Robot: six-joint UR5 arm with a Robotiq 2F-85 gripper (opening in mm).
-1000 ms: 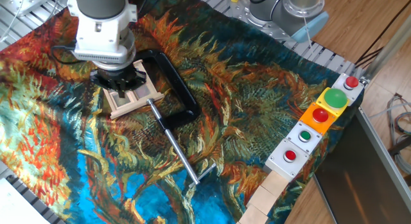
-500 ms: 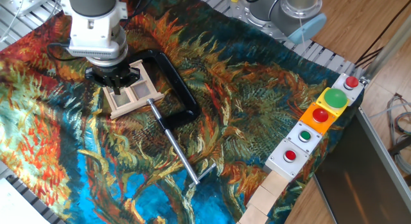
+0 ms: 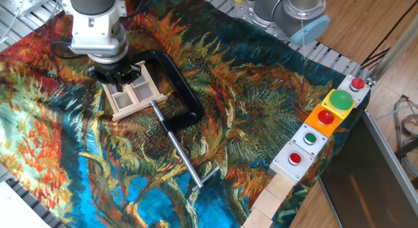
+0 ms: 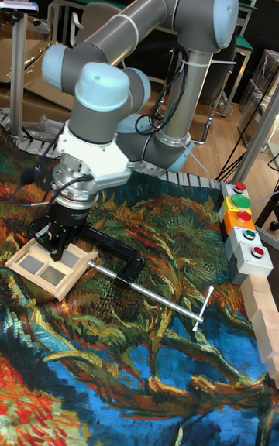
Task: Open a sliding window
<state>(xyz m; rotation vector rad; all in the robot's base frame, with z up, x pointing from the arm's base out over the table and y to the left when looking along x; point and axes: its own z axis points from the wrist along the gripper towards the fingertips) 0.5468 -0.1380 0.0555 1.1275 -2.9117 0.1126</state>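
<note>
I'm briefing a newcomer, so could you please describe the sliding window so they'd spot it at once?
On the painted cloth, look under the claw. The window is a small pale wooden frame with grey panes, lying flat beside the black clamp.

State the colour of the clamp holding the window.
Black C-clamp with a steel rod; clearest in the fixed view.

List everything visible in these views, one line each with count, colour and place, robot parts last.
sliding window: one, pale wood with greyish panes, flat on the cloth under the gripper.
C-clamp: one, black with a steel rod, just right of the window.
patterned cloth: one, blue, orange and green, covering the table.
button boxes: a row with red and green buttons, along the cloth's right edge.
wooden blocks: pale, lined up below the buttons.
gripper: one, black, over the window's far edge; jaws closed.
robot arm: one, grey with blue caps.
</note>
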